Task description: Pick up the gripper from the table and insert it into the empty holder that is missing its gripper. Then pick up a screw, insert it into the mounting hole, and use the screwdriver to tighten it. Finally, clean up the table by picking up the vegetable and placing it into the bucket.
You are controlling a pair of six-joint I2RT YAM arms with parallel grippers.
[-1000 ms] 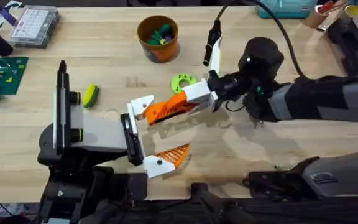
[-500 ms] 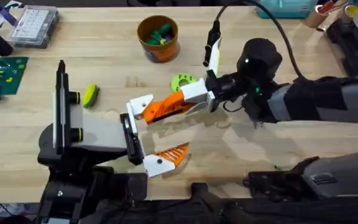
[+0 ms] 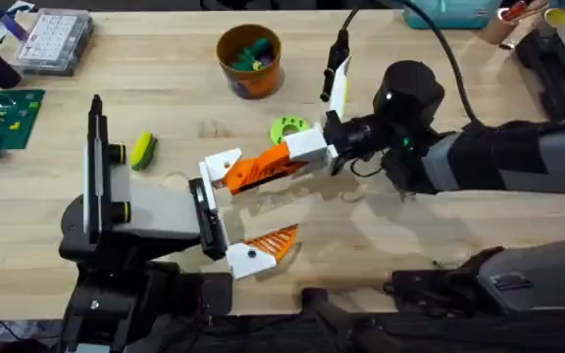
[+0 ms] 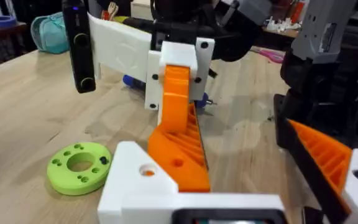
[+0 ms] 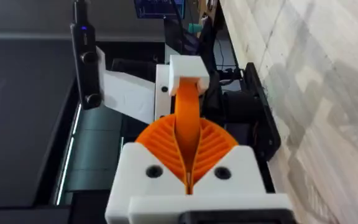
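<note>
Left gripper (image 3: 222, 218): released, holder end facing right. Orange finger (image 3: 259, 169): above the tabletop (image 3: 410, 226), long axis running left to right, base meeting that holder. Right gripper (image 3: 307, 149): I had it clenched on the finger's tip.

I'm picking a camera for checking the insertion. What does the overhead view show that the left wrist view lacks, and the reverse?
Overhead alone shows the whole bucket, the vegetable on the table and the left arm's whole body. The left wrist view alone shows, close up, the gripper's orange base meeting the white holder, and a blue object behind the right gripper. Both show the gripper held by the right gripper and the lime-green ring lying beside it.
</note>
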